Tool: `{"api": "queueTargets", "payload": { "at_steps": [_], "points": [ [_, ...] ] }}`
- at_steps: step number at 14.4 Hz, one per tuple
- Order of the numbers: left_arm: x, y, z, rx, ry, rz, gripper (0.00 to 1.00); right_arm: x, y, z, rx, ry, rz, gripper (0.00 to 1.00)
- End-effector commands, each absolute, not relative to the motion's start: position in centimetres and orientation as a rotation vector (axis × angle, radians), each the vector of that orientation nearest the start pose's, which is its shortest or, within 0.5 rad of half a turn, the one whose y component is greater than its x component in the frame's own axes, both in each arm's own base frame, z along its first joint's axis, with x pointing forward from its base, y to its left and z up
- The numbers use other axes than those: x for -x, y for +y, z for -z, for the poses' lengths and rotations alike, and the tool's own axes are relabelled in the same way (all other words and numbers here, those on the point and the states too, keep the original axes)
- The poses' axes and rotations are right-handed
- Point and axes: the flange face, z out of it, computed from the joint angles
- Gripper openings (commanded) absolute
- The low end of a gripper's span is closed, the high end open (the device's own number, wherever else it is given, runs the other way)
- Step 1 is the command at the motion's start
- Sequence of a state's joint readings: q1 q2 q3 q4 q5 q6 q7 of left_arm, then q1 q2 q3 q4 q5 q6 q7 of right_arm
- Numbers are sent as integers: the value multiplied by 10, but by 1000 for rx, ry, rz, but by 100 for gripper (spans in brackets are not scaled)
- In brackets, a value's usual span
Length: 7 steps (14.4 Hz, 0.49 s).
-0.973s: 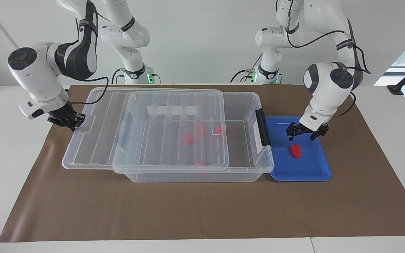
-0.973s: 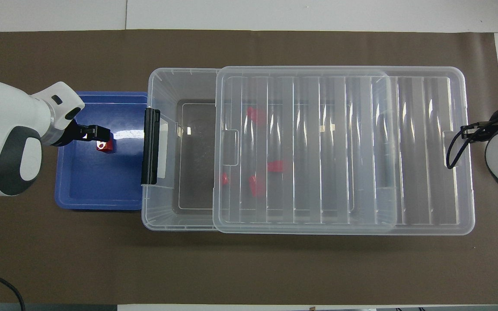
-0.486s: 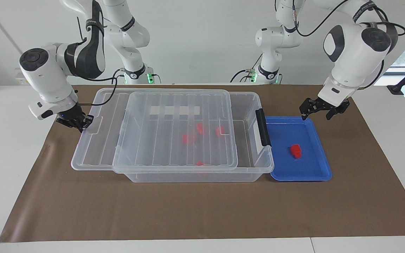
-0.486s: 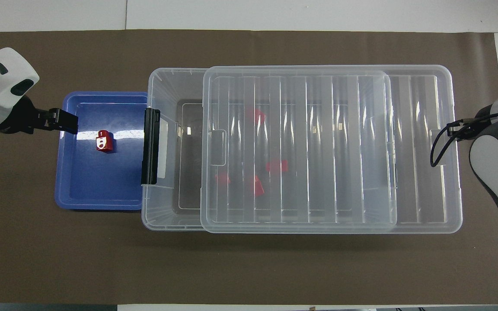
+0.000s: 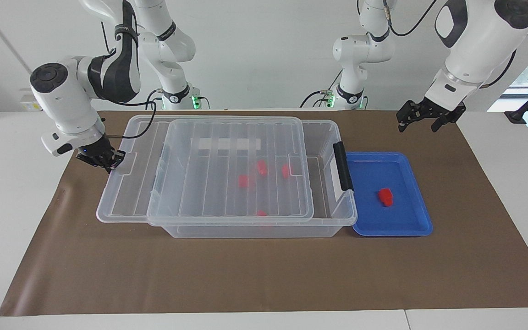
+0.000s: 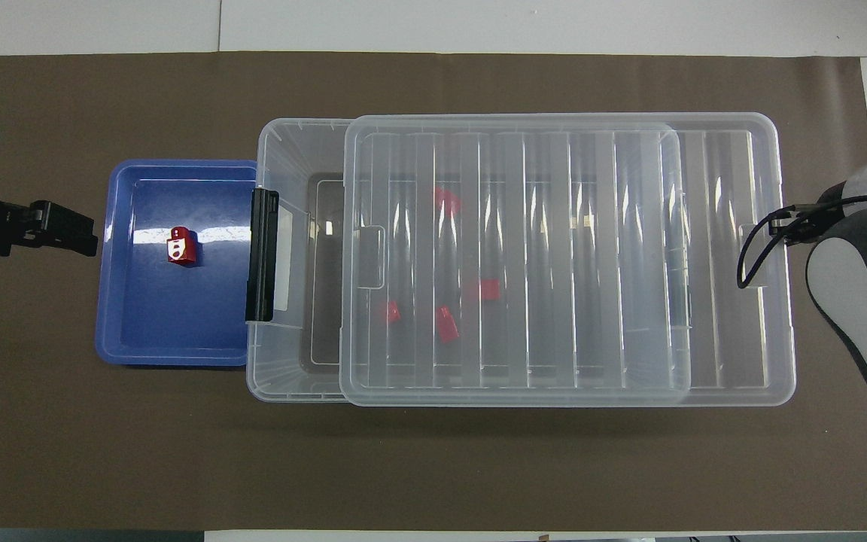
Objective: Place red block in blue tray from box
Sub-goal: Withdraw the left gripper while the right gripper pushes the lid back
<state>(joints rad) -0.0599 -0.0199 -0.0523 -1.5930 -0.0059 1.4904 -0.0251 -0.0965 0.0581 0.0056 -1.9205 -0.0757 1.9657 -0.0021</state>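
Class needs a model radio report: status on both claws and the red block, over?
Left claw open, raised, empty. Right claw shut on lid edge. Red block in blue tray. Lid partly covers box.

Bright even light, sharp focus, soft shadows, white glare on blue tray [image 6: 177,339]

Left hand [image 5: 422,120] is up and away now, lifted clear of the blue tray [image 5: 410,227] and hanging empty, fingers spread, over the brown mat beside the tray. Right hand [image 5: 103,161], pinched on the lid [image 5: 227,137], has slid it along the box [image 5: 332,215] toward the black clip.
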Motion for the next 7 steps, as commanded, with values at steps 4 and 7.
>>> {"api": "queueTargets", "payload": {
  "at_steps": [4,7],
  "points": [
    [-523,-41,-624,3154,141,-112,100,-563,-38,-460,3218,133,-27,0],
    [-523,-40,-626,3154,156,-110,100,-563,-29,-460,3217,150,-24,0]
  ]
}}
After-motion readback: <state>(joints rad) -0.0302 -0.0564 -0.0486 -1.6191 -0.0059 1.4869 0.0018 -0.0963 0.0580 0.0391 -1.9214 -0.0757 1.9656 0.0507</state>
